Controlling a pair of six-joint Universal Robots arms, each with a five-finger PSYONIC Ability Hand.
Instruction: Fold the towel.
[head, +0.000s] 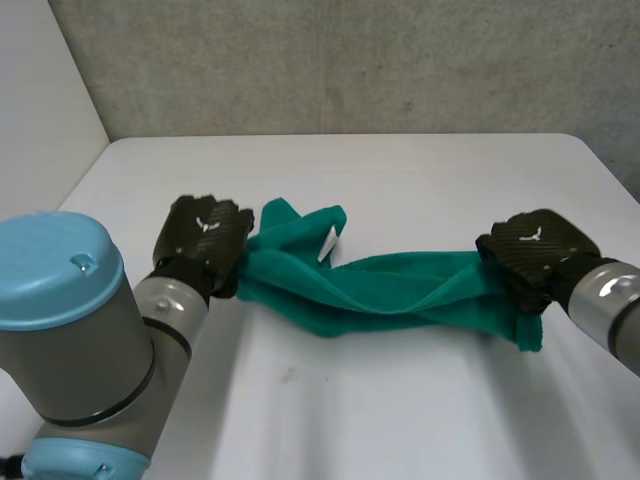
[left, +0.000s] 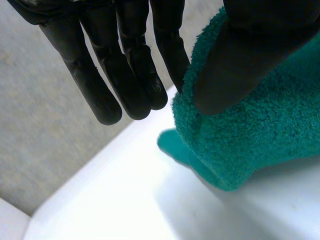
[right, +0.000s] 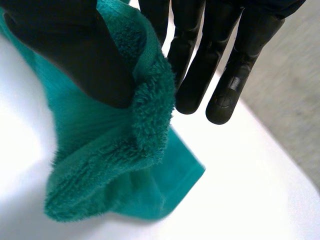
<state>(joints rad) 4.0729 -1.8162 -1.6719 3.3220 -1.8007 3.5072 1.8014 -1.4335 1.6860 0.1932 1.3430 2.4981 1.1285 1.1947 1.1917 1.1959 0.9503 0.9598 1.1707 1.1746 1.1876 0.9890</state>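
A green towel (head: 380, 290) hangs bunched and twisted between my two hands, just over the white table (head: 400, 180). My left hand (head: 205, 240) holds the towel's left end; in the left wrist view its thumb (left: 240, 60) presses the green towel (left: 250, 135) against a finger while the other fingers (left: 125, 75) stay straight. At the towel's right end is my right hand (head: 535, 255). In the right wrist view its thumb (right: 75, 55) pinches a fold of the towel (right: 110, 165) against a finger, and a corner hangs below. A white label (head: 327, 243) shows near the left end.
The white table runs back to a grey wall (head: 350, 60). Its far edge and its left edge (head: 90, 170) lie close to my left hand. Bare tabletop (head: 400, 400) lies in front of the towel.
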